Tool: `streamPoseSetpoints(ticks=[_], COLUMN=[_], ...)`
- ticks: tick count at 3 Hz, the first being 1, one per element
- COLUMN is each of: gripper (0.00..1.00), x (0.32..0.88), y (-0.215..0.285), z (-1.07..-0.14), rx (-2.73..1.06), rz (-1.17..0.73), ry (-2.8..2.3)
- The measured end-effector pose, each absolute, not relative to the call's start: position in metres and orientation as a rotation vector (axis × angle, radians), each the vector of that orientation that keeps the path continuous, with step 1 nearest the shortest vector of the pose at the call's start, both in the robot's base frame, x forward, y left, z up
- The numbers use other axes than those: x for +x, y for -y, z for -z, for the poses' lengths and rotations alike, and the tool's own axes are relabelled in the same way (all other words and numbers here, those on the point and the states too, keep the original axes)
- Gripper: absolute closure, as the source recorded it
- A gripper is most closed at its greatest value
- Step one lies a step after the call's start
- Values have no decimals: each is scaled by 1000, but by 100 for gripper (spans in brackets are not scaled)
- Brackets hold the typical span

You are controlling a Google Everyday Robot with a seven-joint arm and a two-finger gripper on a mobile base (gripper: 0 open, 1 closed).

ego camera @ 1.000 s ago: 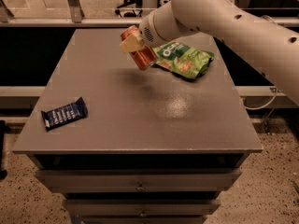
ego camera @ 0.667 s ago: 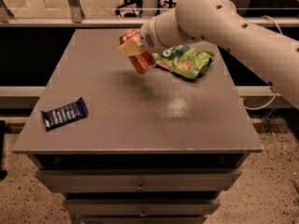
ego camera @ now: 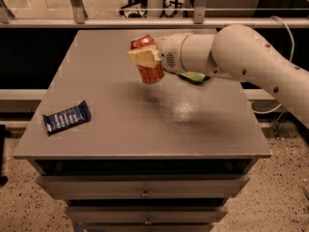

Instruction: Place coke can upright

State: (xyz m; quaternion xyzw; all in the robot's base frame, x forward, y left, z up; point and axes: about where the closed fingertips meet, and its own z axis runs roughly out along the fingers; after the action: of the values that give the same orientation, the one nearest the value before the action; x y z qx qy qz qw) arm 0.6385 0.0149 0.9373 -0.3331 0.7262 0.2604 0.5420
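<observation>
While above the table (ego camera: 120,129), the end effector (ego camera: 147,61) clasps the coke can (ego camera: 152,74).

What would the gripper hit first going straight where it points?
Probably nothing: the gripper, shut on the coke can, points image-left above the table; the blue bar sits well nearer the front. Depth is unclear.
</observation>
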Motion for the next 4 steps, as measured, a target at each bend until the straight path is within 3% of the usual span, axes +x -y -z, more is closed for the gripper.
streamPoseSetpoints(ticks=[4], gripper=[100], x=[609], y=[-30], z=[-918], rx=[-826], rz=[-664], ry=[-1479])
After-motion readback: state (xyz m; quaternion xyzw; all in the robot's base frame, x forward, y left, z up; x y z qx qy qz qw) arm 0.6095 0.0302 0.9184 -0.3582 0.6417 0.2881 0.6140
